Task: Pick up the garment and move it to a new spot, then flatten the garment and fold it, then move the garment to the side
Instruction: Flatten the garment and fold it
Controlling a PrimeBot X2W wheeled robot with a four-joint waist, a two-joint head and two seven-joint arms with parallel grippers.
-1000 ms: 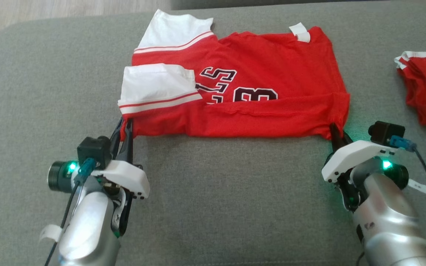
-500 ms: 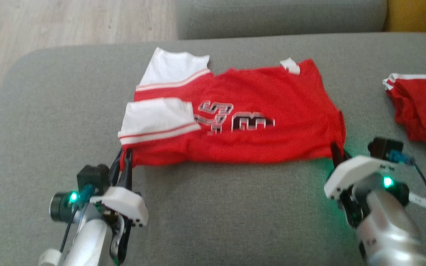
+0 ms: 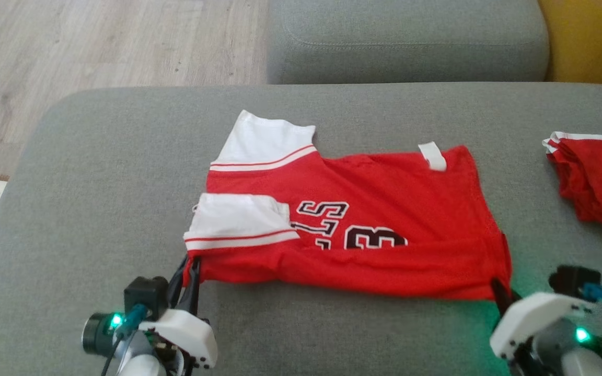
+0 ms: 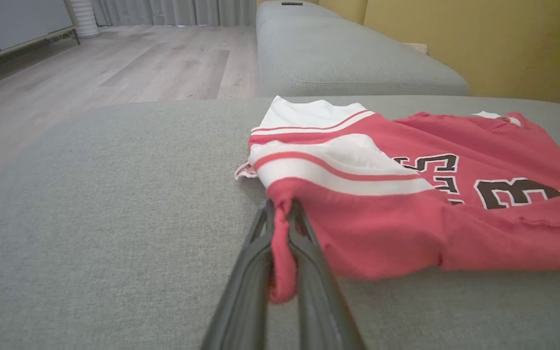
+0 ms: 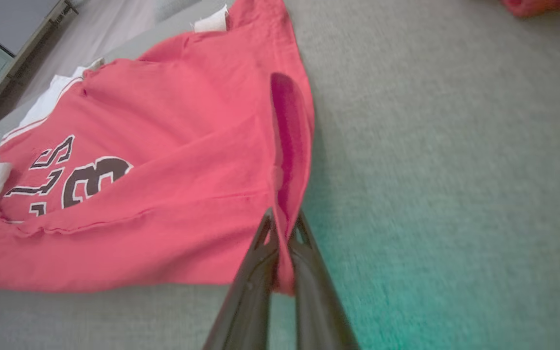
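Observation:
A red jersey (image 3: 384, 209) with white sleeves and dark numbers lies partly folded on the grey sofa seat (image 3: 97, 209). My left gripper (image 3: 190, 263) is shut on its near left corner; the left wrist view shows red cloth pinched between the fingers (image 4: 309, 272) of that gripper (image 4: 280, 209). At the near right corner my right gripper (image 3: 498, 286) is shut on the jersey (image 5: 139, 170) edge, the cloth squeezed between its two fingers (image 5: 251, 287) where the gripper (image 5: 281, 216) closes. The jersey (image 4: 430, 194) is stretched between both grippers.
A second red garment (image 3: 593, 177) lies bunched at the right edge of the seat. A grey backrest cushion (image 3: 411, 42) runs behind, with a yellow wall (image 3: 588, 36) at the far right. Wooden floor (image 3: 97, 42) lies beyond the seat's left end.
The head camera has tilted up, showing more floor and backrest. Both grippers still hold the jersey's near corners and have drawn it toward me, and the raised near fold now lies flatter.

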